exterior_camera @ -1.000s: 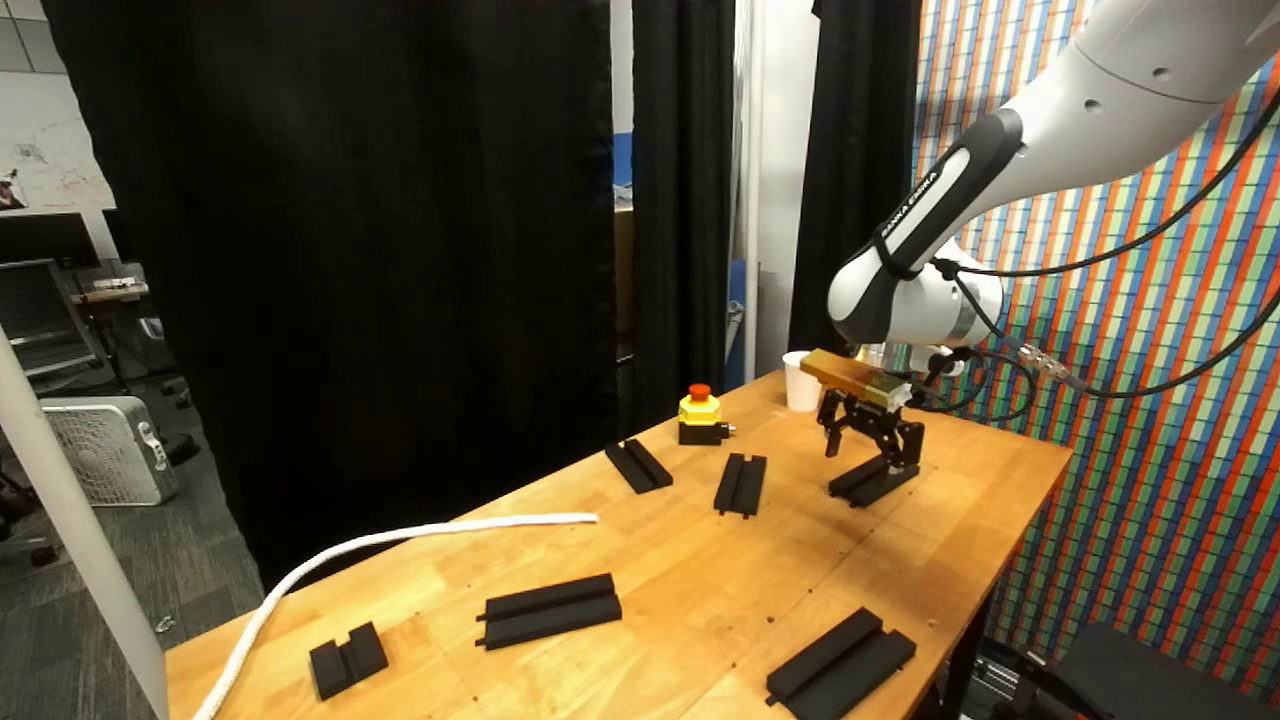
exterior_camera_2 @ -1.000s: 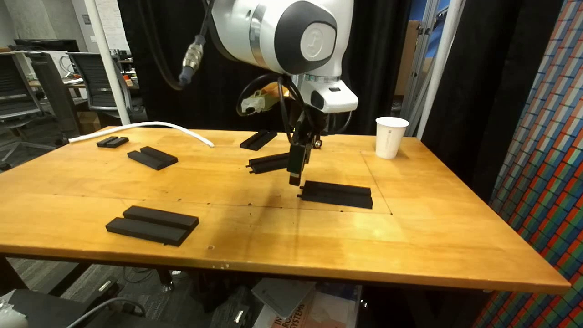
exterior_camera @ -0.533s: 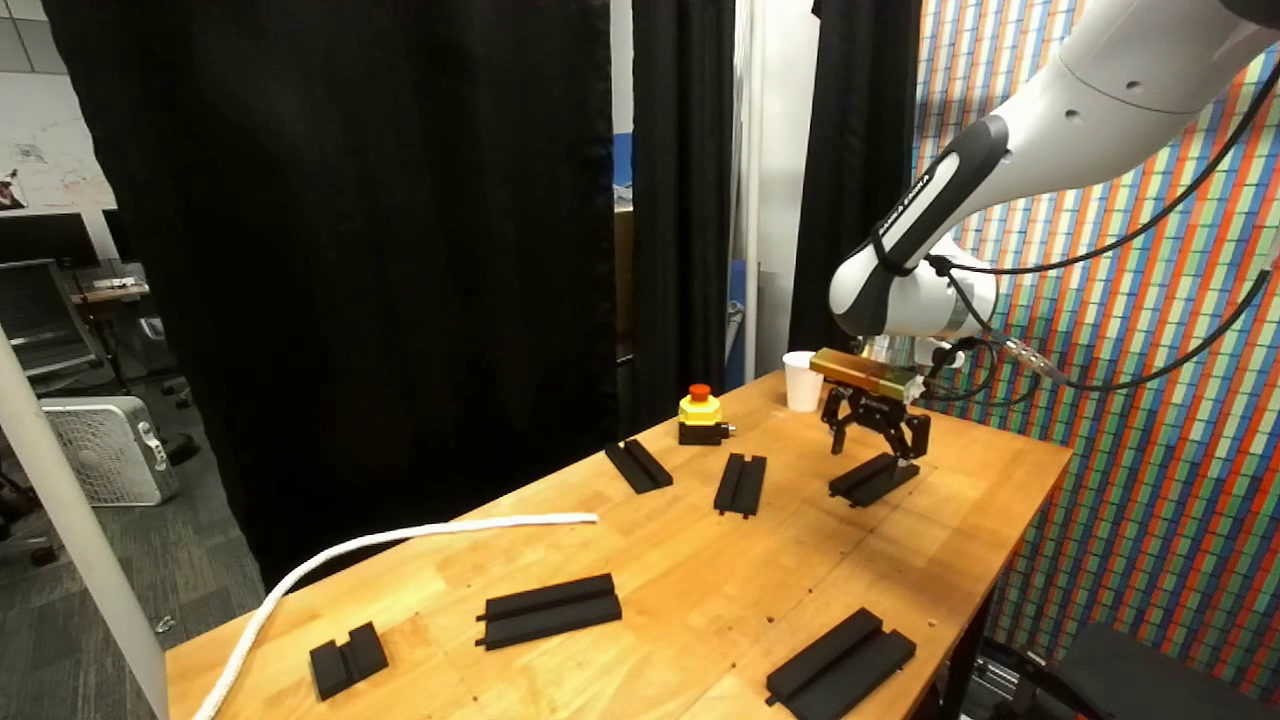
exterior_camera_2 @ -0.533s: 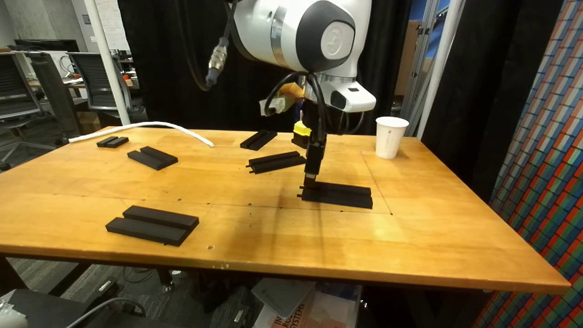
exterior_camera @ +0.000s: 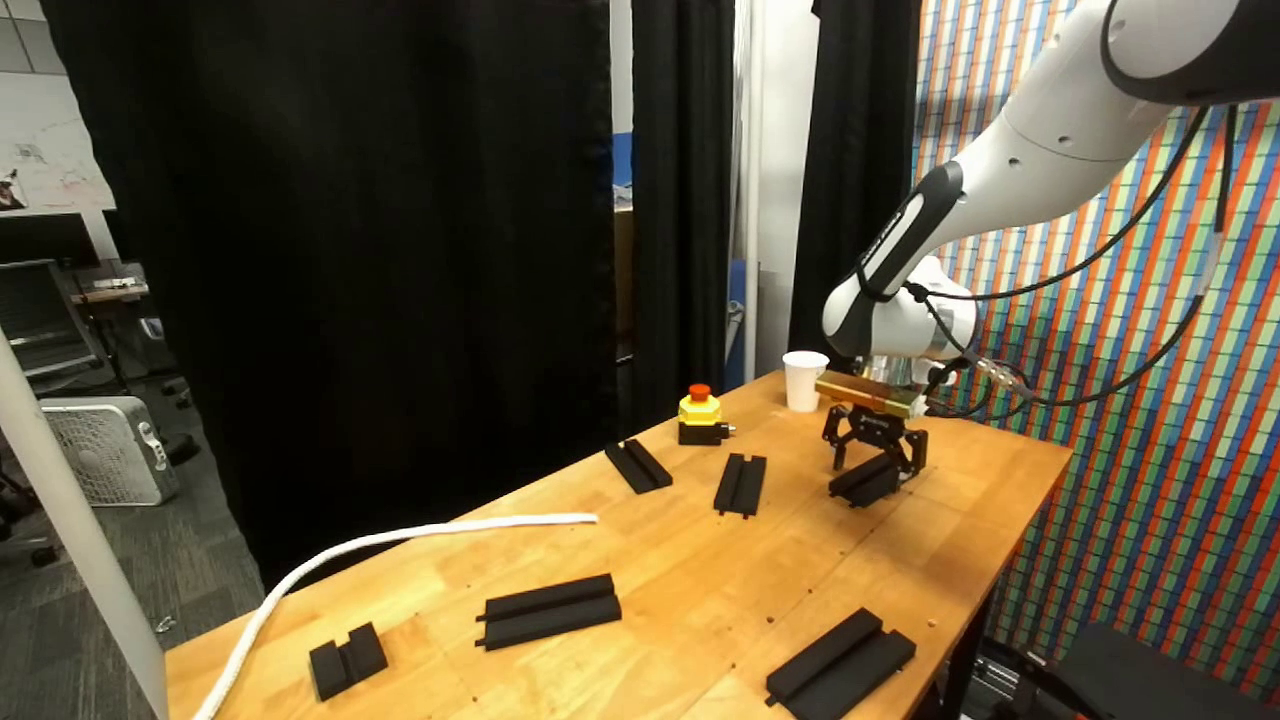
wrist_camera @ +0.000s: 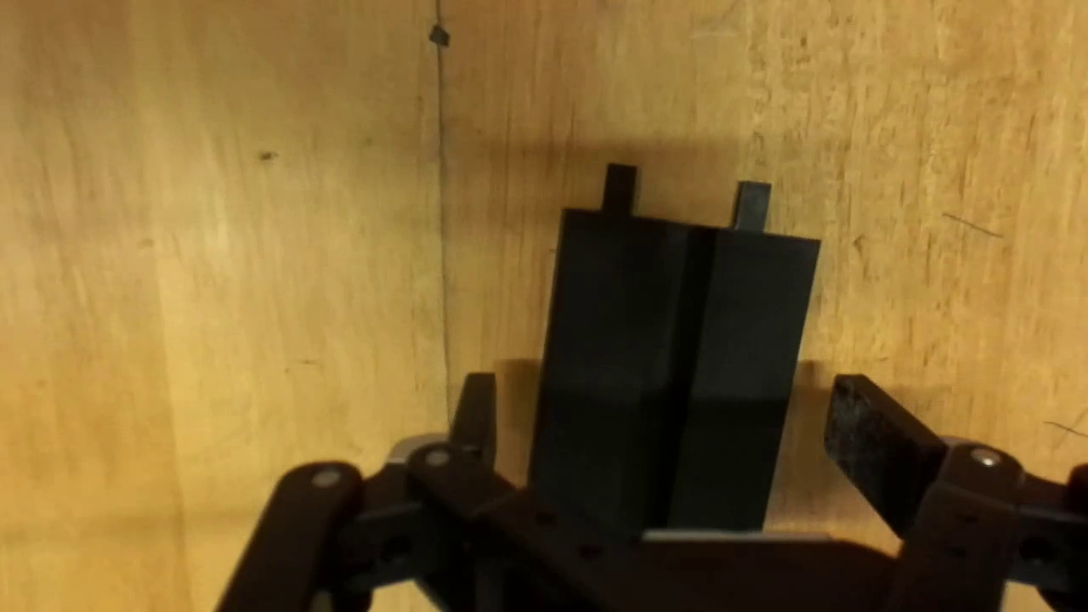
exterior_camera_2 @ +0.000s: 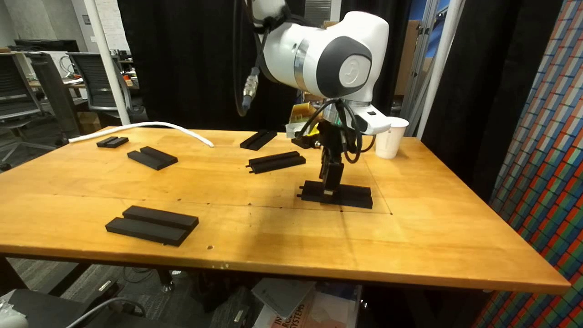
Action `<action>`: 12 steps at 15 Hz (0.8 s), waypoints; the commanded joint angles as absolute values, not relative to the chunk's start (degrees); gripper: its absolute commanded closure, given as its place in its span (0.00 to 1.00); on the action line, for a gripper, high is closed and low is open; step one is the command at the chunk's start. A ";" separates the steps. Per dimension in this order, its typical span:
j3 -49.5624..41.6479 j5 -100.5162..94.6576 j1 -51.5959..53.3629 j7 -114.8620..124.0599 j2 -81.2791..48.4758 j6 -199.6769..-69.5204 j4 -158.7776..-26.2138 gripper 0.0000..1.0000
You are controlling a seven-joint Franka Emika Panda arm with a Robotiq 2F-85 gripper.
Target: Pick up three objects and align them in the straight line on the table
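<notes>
Bar [exterior_camera_2: 353,197]: flat, grooved, matte black, lying on the yellowish wooden desk [exterior_camera_2: 410,246].
Hand [wrist_camera: 667,416]: yours is black, two-fingered, spread astride that bar, gaps showing either side.
Others: second black grooved bar [exterior_camera_2: 278,165] near it, third black grooved bar [exterior_camera_2: 263,140] farther.

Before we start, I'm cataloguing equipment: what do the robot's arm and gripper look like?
The arm is white with dark grey caps, a round emblem and black cables, one with a silver connector. The gripper is black, with two jointed fingers and a golden bar above.
</notes>
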State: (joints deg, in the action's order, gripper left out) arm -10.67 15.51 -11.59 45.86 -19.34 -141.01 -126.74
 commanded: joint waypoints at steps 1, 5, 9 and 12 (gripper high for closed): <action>-10.80 17.96 -11.96 42.69 -22.60 -140.41 -123.43 0.00; -10.82 19.15 -11.74 41.74 -23.81 -141.34 -123.06 0.26; -9.64 21.68 -11.29 41.74 -22.69 -141.98 -123.51 0.51; -7.25 25.15 -10.02 41.71 -22.27 -141.83 -124.51 0.54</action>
State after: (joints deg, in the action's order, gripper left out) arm -9.67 20.73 -11.45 42.84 -21.67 -140.99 -124.06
